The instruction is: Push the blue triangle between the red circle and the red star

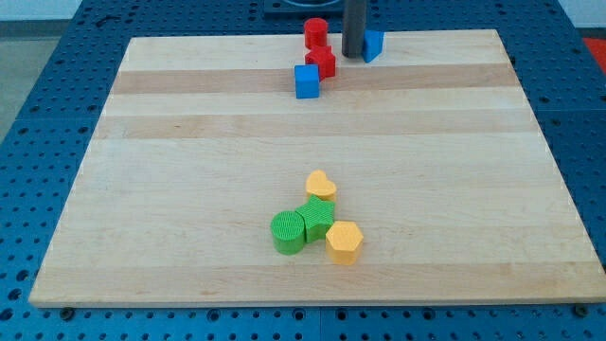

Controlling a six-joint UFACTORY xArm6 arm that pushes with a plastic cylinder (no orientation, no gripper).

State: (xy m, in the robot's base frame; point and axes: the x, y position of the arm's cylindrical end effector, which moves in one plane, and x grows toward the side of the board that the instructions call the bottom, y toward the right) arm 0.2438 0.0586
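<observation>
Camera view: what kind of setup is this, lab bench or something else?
Most likely a robotics lab bench. A pale wooden board lies on a blue perforated table, small coloured blocks are scattered on the board, such as the blue cube, and my tip rests at the view's top.

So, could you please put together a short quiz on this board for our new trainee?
1. True or false: my tip stands right beside the blue triangle, on the triangle's left in the view.
2. How many yellow blocks lie in the cluster near the view's bottom?
3. Which block lies just below the red star in the view? A) green cylinder B) blue cube C) yellow heart

Key: 1 true; 2 two, the yellow heart and the yellow hexagon; 3 B. The red circle sits above the star, near the board's top edge.
</observation>
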